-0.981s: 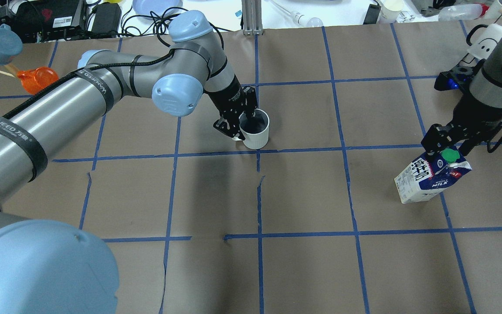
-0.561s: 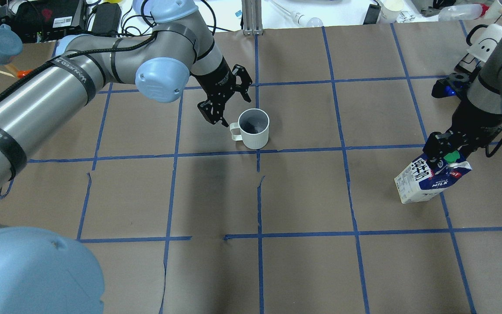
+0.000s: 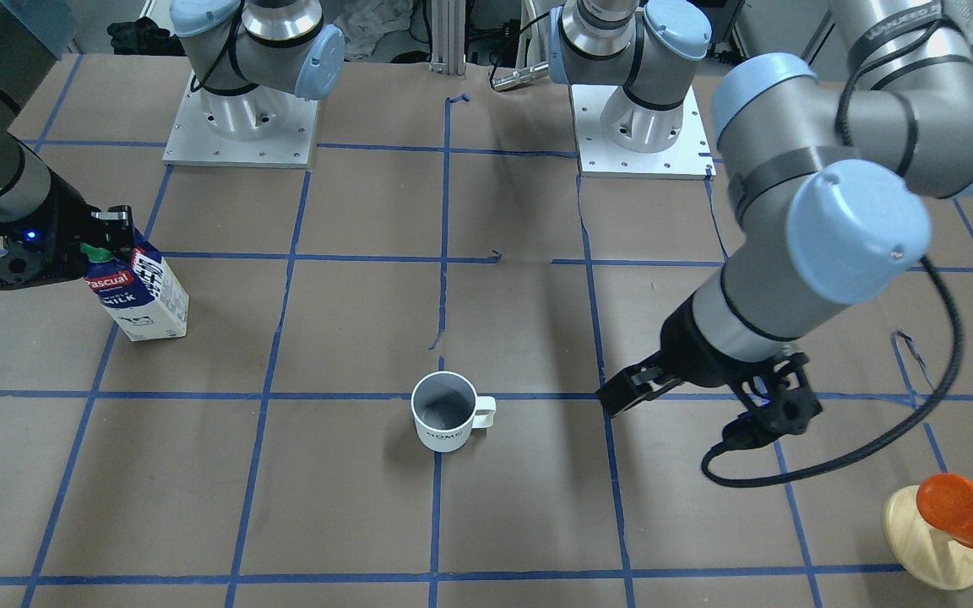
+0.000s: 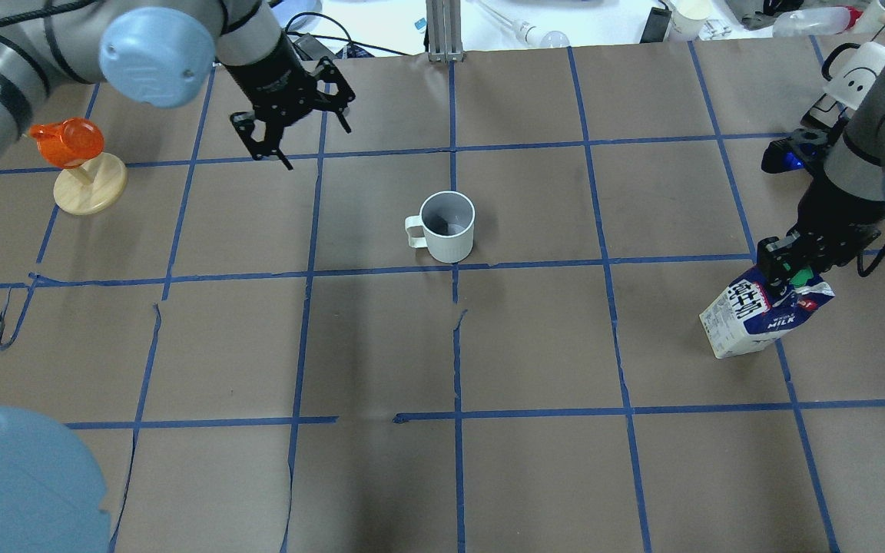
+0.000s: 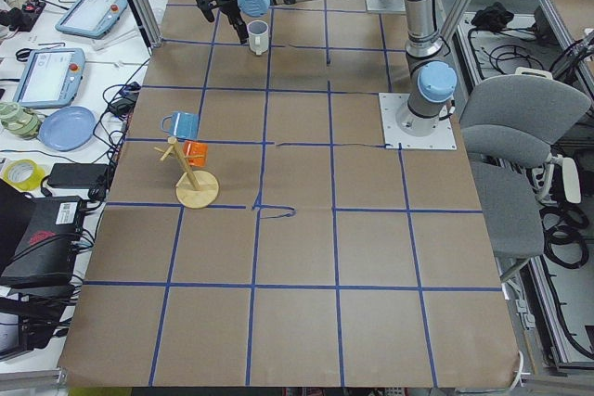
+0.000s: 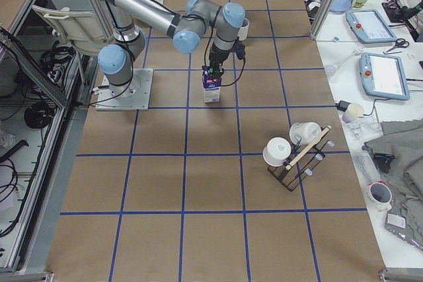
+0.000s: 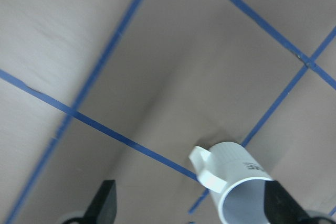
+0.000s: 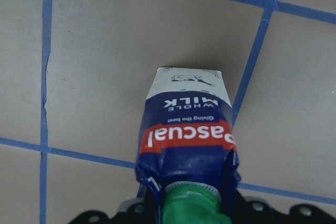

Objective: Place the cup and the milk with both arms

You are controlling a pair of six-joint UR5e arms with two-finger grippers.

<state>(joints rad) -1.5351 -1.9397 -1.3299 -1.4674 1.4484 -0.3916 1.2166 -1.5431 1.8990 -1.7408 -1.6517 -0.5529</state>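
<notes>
The white cup point(image 4: 448, 226) stands upright near the table's middle, handle toward the robot's left. It also shows in the front view point(image 3: 444, 412) and the left wrist view point(image 7: 247, 190). My left gripper point(image 4: 293, 134) is open and empty, raised and well off to the far left of the cup; it also shows in the front view point(image 3: 698, 405). The blue and white milk carton point(image 4: 761, 315) stands at the right. My right gripper point(image 4: 787, 269) is shut on the carton's top at the green cap point(image 8: 191, 203). The carton also shows in the front view point(image 3: 140, 295).
An orange cup on a wooden stand point(image 4: 77, 165) is at the far left, close to my left arm. A rack with white mugs point(image 4: 861, 65) stands at the far right corner, behind my right arm. Blue tape lines point(image 4: 454, 346) grid the brown table.
My left gripper let go of the cup's rim, opened, and drew back up and to the far left. My right gripper closed on the milk carton's top; the carton shifted slightly.
</notes>
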